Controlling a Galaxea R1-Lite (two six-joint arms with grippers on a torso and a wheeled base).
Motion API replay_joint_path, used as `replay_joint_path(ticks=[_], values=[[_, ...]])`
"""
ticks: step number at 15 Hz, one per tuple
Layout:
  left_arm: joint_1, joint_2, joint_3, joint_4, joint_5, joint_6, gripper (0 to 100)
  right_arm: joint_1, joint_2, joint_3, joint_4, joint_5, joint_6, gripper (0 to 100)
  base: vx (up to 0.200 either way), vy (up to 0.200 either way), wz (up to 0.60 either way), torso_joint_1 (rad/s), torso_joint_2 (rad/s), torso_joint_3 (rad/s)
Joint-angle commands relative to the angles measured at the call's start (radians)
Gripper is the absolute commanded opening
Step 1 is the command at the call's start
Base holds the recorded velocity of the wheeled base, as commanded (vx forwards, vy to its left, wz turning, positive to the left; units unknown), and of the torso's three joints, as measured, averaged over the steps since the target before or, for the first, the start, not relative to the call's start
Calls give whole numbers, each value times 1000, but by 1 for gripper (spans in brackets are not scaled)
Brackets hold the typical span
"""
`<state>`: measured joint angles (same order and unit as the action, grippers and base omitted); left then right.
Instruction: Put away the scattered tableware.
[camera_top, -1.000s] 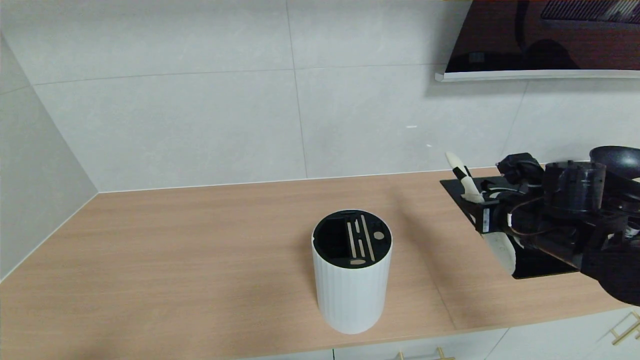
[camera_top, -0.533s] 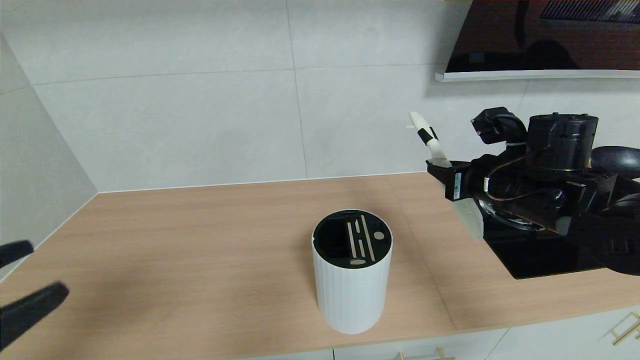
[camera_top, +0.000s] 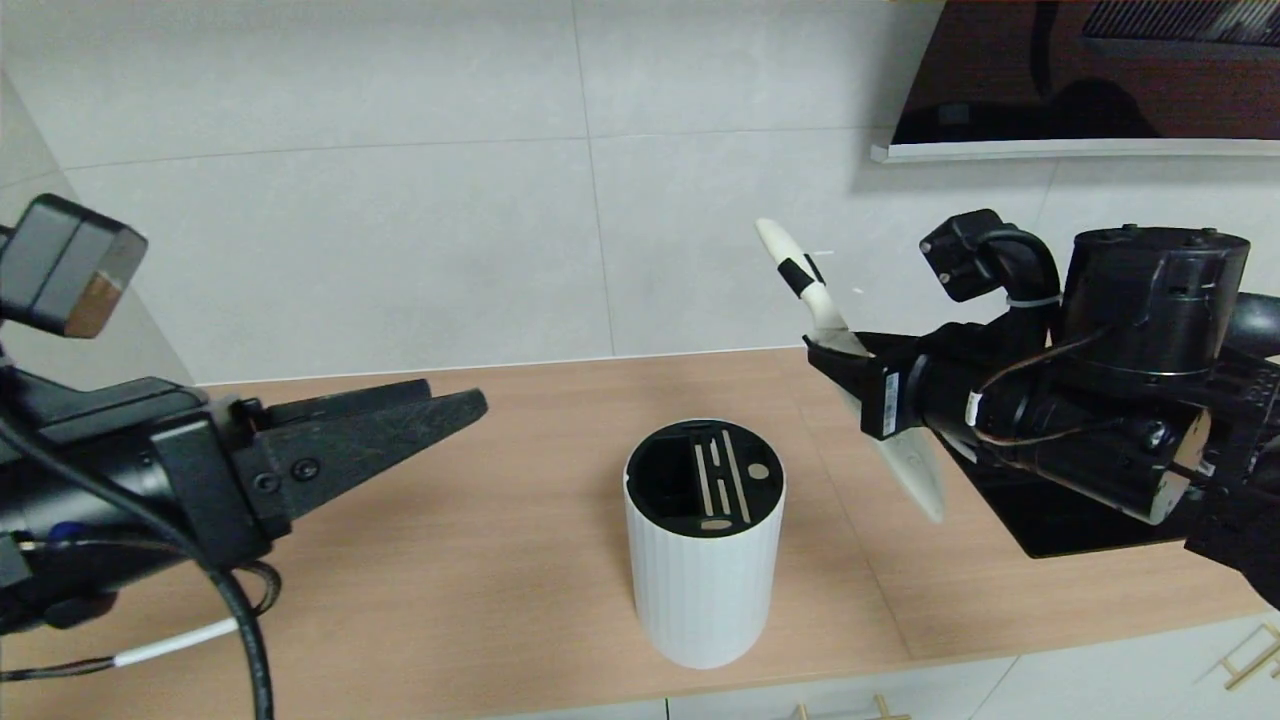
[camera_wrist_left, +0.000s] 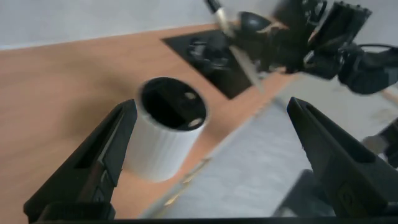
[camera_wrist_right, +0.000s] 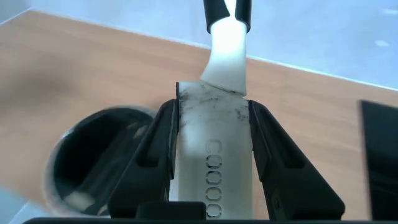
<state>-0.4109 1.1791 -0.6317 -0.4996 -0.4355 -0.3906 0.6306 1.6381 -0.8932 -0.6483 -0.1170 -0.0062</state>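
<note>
holder (camera_top: 704, 575) on counter (camera_top: 450, 600) | left pincer (camera_top: 455, 397) to its left | knife (camera_top: 902, 462) to its right

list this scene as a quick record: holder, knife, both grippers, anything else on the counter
holder: white ribbed cylinder with black slotted top, upright on the wooden counter
knife: white knife, tilted, blade down, in the air right of the holder
right gripper: shut on the knife
left gripper: open, left of the holder
other: black hob under the right arm
</note>
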Motion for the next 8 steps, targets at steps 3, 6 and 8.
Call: replay_joint_path(ticks=[3, 6, 8], values=[[-75, 126, 29, -154, 6, -169, 100, 81, -9, 16, -4, -1, 12, 0, 0, 0, 0, 0, 0, 0], [-91, 178, 29, -290, 20, -312, 100, 162, 12, 7, -5, -1, 83, 0, 0, 0, 0, 0, 0, 0], [-101, 228, 29, -361, 83, -327, 100, 198, 34, -15, -4, -1, 132, 0, 0, 0, 0, 0, 0, 0]])
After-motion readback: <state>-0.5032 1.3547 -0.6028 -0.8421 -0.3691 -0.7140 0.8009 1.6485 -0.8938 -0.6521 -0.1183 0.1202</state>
